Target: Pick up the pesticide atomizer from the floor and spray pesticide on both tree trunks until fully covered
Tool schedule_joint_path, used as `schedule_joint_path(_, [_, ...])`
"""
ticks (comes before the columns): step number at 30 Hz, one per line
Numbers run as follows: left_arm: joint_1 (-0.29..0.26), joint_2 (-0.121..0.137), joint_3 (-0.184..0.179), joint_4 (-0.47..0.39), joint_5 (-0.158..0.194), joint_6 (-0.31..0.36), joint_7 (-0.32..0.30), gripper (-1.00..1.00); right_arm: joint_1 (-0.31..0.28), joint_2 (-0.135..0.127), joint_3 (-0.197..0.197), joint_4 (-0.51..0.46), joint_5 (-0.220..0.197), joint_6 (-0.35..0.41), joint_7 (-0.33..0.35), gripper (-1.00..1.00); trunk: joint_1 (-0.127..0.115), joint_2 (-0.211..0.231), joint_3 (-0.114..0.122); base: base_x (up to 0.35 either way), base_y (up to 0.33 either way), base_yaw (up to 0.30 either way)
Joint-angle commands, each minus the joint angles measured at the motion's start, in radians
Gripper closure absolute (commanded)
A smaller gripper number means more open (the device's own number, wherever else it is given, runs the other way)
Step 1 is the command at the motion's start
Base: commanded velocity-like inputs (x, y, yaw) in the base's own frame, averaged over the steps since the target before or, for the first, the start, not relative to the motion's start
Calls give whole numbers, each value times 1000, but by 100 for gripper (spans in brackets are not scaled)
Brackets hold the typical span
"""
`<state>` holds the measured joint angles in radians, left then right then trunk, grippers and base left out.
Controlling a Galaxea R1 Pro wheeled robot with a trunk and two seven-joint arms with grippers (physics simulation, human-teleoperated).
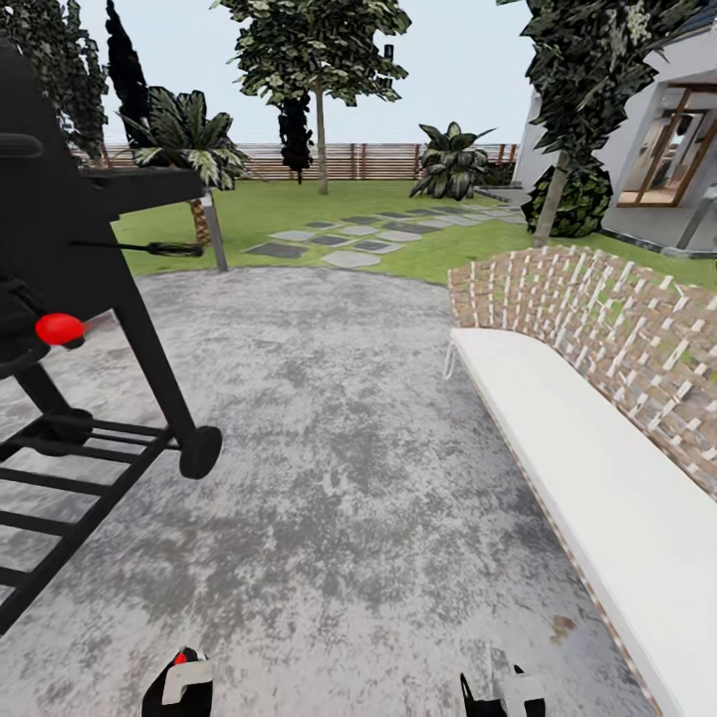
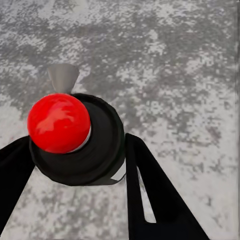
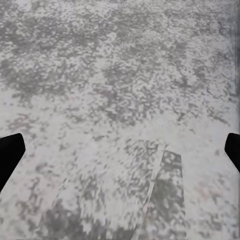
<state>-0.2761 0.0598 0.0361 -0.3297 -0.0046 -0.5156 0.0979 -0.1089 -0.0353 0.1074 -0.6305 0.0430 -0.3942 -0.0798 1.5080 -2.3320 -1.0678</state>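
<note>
I'm in a home garden, green lawn, brown slatted wooden fence, mottled grey paving, black wheeled barbecue grill, long white bench

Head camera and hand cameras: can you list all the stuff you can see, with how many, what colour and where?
Grill: one, black with a red knob, on the paving at left.
Bench: one, white seat with a woven brown back, at right.
Paving: grey mottled, underfoot.
Lawn: green, beyond the paving.
Stepping stones: several, grey, across the lawn.
Trees: two, pale trunks and green crowns, far centre and right.
Fence: brown slats, at the back.
House: white, far right.
Atomizer: one, black with a red ball top, between the left fingers.
Left gripper: black, shut on the atomizer.
Right gripper: black, open over the paving.
</note>
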Motion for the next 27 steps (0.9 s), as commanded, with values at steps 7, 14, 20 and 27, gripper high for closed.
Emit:
schedule_joint_path(7, [0, 1, 1, 0, 0, 0, 0, 100, 0, 0, 0, 0, 0, 0, 0, -100, 0, 0, 0, 338, 0, -22])
schedule_joint_path(14, [0, 1, 1, 0, 0, -1, 0, 100, 0, 0, 0, 0, -1, -1, 0, -100, 0, 0, 0, 338, 0, -1])
schedule_joint_path(20, [0, 2, 1, 0, 0, 0, 0, 100, 0, 0, 0, -1, -2, -2, 0, -100, 0, 0, 0, 338, 0, 0])
schedule_joint_path(27, [0, 2, 1, 0, 0, 0, 0, 100, 0, 0, 0, -2, 0, -2, 1, -100, 0, 0, 0, 338, 0, 0])
